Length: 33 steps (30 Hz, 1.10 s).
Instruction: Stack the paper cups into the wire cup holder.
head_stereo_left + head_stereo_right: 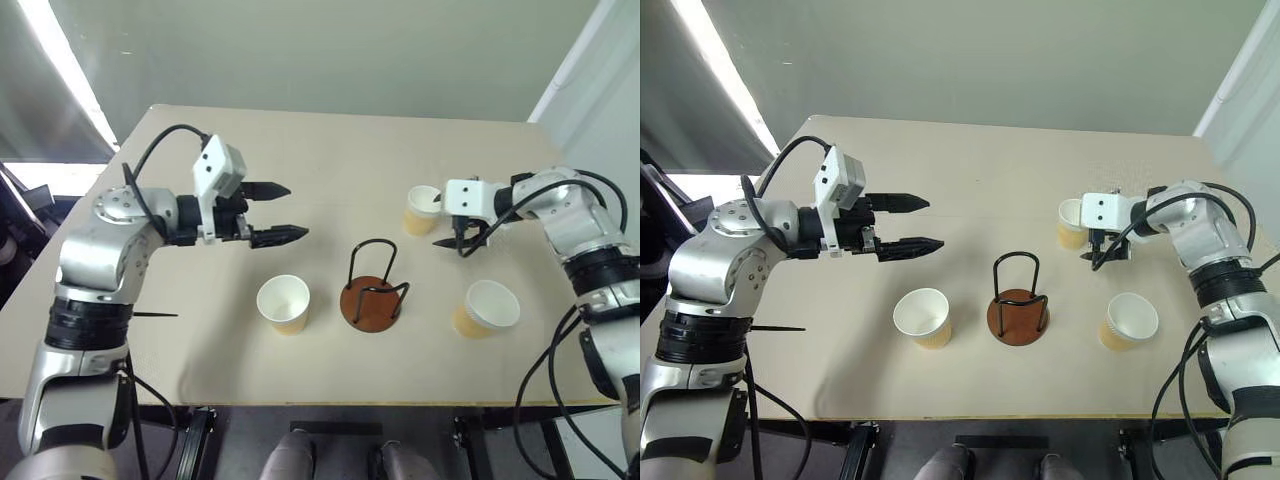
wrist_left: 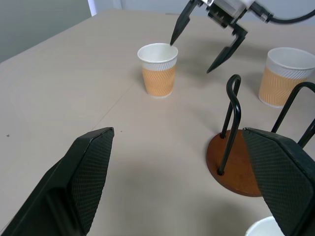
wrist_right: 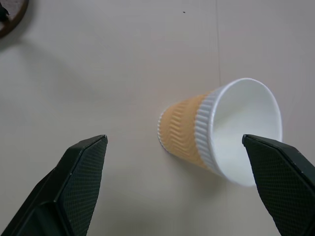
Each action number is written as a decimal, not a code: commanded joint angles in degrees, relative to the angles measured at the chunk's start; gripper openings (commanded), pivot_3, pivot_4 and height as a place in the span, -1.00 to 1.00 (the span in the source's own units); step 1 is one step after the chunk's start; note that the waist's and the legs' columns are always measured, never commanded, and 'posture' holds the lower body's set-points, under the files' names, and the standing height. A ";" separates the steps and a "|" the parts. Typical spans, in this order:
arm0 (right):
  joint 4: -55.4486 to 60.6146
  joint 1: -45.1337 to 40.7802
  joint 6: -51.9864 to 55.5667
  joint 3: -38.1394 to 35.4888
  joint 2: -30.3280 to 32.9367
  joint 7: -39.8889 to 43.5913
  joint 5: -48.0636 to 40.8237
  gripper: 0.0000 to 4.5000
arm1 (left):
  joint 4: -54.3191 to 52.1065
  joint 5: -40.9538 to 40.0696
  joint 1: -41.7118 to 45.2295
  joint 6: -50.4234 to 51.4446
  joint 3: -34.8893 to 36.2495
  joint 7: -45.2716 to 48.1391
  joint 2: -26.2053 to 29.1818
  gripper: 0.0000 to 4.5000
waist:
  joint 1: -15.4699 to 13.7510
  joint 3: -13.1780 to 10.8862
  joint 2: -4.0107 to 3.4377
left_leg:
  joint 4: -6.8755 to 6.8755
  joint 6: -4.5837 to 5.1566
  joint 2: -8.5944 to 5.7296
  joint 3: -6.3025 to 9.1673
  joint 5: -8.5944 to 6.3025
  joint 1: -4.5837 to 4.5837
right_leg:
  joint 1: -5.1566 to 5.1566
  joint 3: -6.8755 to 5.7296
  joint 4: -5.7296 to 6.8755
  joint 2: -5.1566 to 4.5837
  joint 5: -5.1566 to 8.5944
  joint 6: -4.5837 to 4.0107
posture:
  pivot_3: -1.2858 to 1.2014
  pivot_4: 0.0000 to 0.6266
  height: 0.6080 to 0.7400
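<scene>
While our right gripper (image 1: 462, 238) hangs with its jaws spread wide and nothing between them, it sits just beside the far cup (image 1: 422, 210), one black fingertip close over that cup's white rim. Our left gripper (image 1: 280, 212) also has its jaws wide and bare, held above the worktop (image 1: 330, 150) and pointing toward the middle, well apart from every cup.

Between the two grippers we have a broad stretch of bare tan surface. The worktop beyond the far cup is free right up to its back edge. The near edge runs close in front of the near-left cup (image 1: 284, 303) and the near-right cup (image 1: 486, 309), so there is little room on that side.

The wire cup holder (image 1: 373, 290) stands upright near the middle, between those two near cups and apart from both. Its round reddish-brown base lies flat and its thin black wire loops rise from it; no cup sits inside.

All three paper cups stand upright with mouths up, separate from one another. Each is tan-orange with a zigzag ribbed wall, white inside, with a white rolled rim. The far cup stands beyond the holder, toward our right.
</scene>
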<state>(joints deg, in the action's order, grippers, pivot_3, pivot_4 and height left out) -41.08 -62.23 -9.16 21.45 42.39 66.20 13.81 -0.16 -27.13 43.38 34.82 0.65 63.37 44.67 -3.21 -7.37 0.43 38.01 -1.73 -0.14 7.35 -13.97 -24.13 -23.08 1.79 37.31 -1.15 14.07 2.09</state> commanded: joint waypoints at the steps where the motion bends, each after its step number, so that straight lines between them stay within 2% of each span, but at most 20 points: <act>1: -3.23 -3.26 -3.08 0.16 -0.85 -1.60 2.40 1.00 | -1.20 -0.36 0.63 -1.19 1.58 -0.26 0.05 0.98 | 0.01 0.00 0.00 | 0.00 -0.01 0.00 0.00 -0.01 0.00 | 0.00 0.00 0.02 0.00 0.00 -0.01 | 0.03 -0.52 1.00; 9: -10.14 -6.15 -6.42 0.56 -4.15 -2.49 6.05 1.00 | -1.04 -0.07 1.03 -1.58 1.37 -0.44 -0.25 0.98 | -0.03 -0.01 -0.01 | -0.03 -0.09 0.02 -0.01 -0.03 -0.02 | -0.09 0.00 0.26 0.00 0.04 -0.09 | 0.03 -0.52 1.00; 11: -10.99 -6.40 -6.92 0.46 -4.61 -2.16 6.37 0.83 | -1.21 -0.07 1.01 -1.56 1.33 -0.49 -0.28 1.00 | -0.04 -0.01 -0.01 | -0.03 -0.09 0.02 -0.01 -0.04 -0.05 | -0.12 0.00 0.28 0.00 0.04 -0.10 | 0.03 -0.52 1.00; 13: -11.62 -6.56 -7.25 0.52 -4.82 -1.74 6.78 0.58 | -1.44 -0.12 1.04 -1.46 1.29 -0.60 -0.34 1.00 | -0.03 -0.01 -0.01 | -0.01 -0.11 0.02 -0.02 -0.04 -0.13 | -0.22 0.00 0.33 0.00 0.04 -0.10 | 0.03 -0.52 1.00; 21: -11.95 -6.62 -7.28 0.23 -5.32 -0.75 7.12 -0.72 | -1.47 0.16 1.67 -1.52 0.69 -0.82 -0.92 1.00 | 0.00 -0.01 -0.01 | -0.02 -0.16 0.03 -0.03 -0.03 -0.18 | -0.32 0.00 0.40 0.00 0.05 -0.12 | 0.03 -0.52 1.00; 23: -11.66 -6.54 -7.10 0.08 -5.15 -0.29 7.04 -0.98 | -1.37 0.27 1.90 -1.57 0.48 -0.86 -1.11 1.00 | -0.01 -0.01 -0.02 | -0.02 -0.16 0.03 -0.03 -0.03 -0.18 | -0.32 0.00 0.41 0.00 0.05 -0.12 | 0.03 -0.52 1.00; 29: -7.55 -6.06 -5.38 -1.52 -3.24 3.12 5.15 -0.98 | -1.33 0.32 2.32 -1.72 -0.09 -0.59 -1.15 1.00 | -0.02 -0.01 -0.03 | -0.01 -0.17 0.03 -0.03 -0.03 -0.20 | -0.33 0.00 0.41 0.00 0.05 -0.12 | 0.03 -0.52 1.00; 33: 4.54 -3.53 -0.25 -4.43 0.14 9.27 0.30 -0.98 | -2.32 -0.08 2.19 -1.18 -0.30 0.03 -0.63 1.00 | -0.05 -0.03 -0.05 | -0.02 -0.17 0.03 -0.04 -0.03 -0.28 | -0.39 0.00 0.40 0.00 0.06 -0.13 | 0.03 -0.52 1.00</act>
<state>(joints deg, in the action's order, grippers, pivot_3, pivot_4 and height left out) -42.54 -65.73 -11.35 20.01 40.69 72.92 17.10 -0.30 -27.02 44.17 34.11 -0.36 62.65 43.33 -3.26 -7.40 0.39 37.99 -1.90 -0.11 7.30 -13.99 -24.43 -23.47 1.79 37.69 -1.15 14.13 1.96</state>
